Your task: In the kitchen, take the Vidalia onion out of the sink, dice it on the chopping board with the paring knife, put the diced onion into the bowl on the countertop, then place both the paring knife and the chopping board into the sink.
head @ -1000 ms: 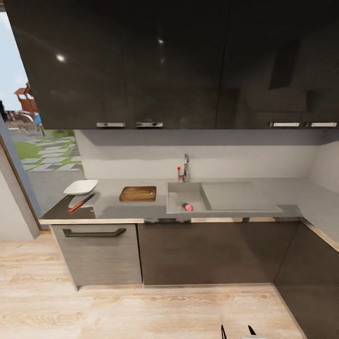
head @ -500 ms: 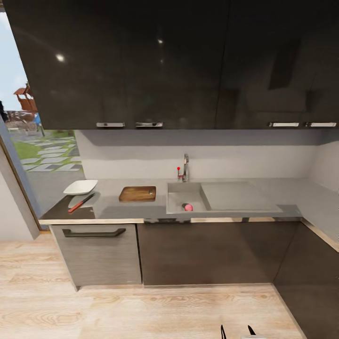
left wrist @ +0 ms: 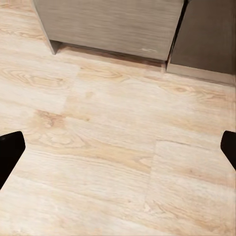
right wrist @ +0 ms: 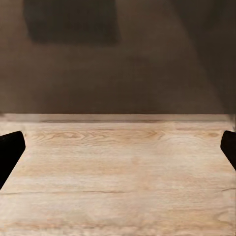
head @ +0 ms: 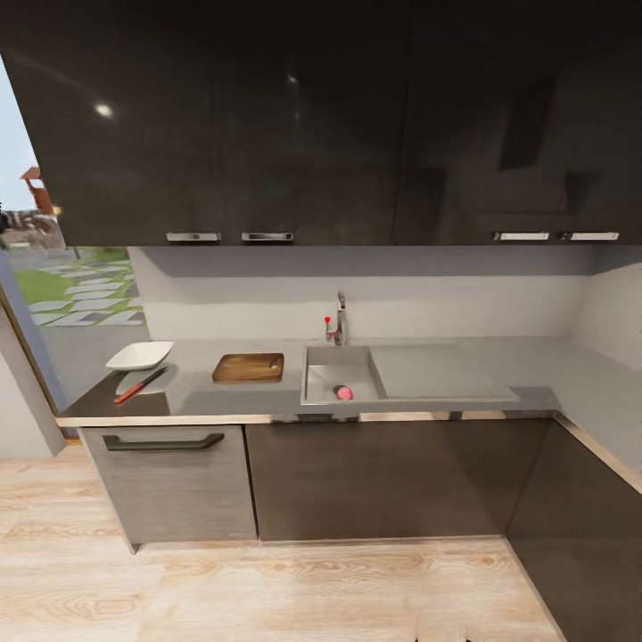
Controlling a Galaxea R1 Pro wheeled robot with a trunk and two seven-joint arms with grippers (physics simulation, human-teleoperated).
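Soft even daylight, small glints on glossy upper cabinets, slight blur.

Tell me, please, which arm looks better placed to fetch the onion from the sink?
Probably the right, though only narrowly. The Vidalia onion lies in the sink just right of the head view's centre, while the chopping board and paring knife sit further left. Both pincers hang open over the floor.

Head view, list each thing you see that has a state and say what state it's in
Vidalia onion: lying in the sink basin.
Chopping board: flat on the countertop, bare.
Paring knife: lying beside the bowl.
Bowl: upright, empty.
Left tool: open, over floor.
Right tool: open, over floor.
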